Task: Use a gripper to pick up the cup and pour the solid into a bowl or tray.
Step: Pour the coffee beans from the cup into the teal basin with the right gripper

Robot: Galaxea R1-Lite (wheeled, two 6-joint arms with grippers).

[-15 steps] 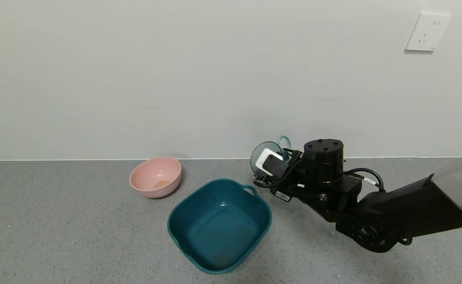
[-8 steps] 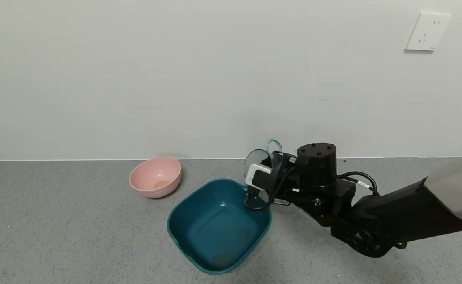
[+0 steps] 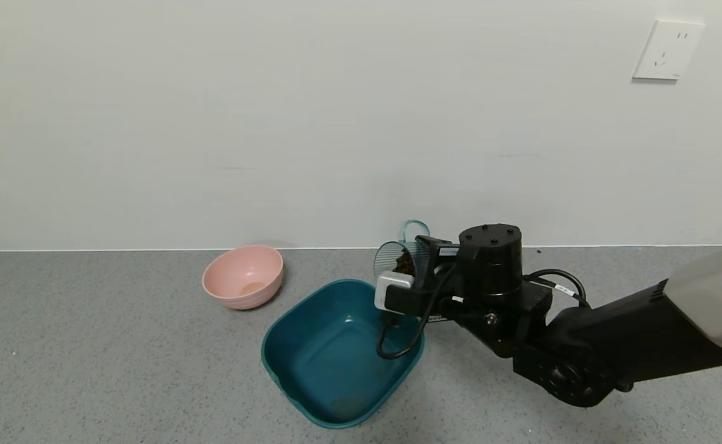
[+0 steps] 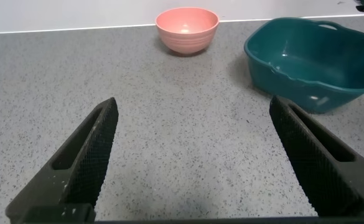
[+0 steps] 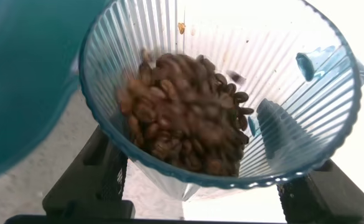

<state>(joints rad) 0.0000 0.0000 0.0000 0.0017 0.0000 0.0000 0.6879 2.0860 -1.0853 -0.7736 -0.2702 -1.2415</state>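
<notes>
The small translucent grey-blue ribbed plastic cup (image 3: 398, 259) is tipped well over, its long axis near level, its mouth turned toward the robot's left and its loop handle uppermost. It is clamped between the jaws of the right gripper (image 5: 194, 180), one black finger (image 5: 91, 177) pressed to each side of the ribbed wall, the body lying between them with the rim projecting past the tips. The many small dark reddish-brown bean-like pieces (image 5: 185, 127) are heaped against the lower wall inside the cup, close to the lip. Just below and ahead of the jaws the large dark teal rounded-square plastic basin (image 3: 287, 351) is seen on the speckled grey counter (image 3: 89, 370); the cup's mouth is held over its far right corner, where a black cable (image 3: 398, 345) hangs into the basin. A smaller round pink bowl (image 3: 244, 275) stands further left, apart from the basin. The left gripper (image 4: 197, 162) is held low over bare counter, jaws spread wide, nothing between them, basin and pink bowl well ahead.
</notes>
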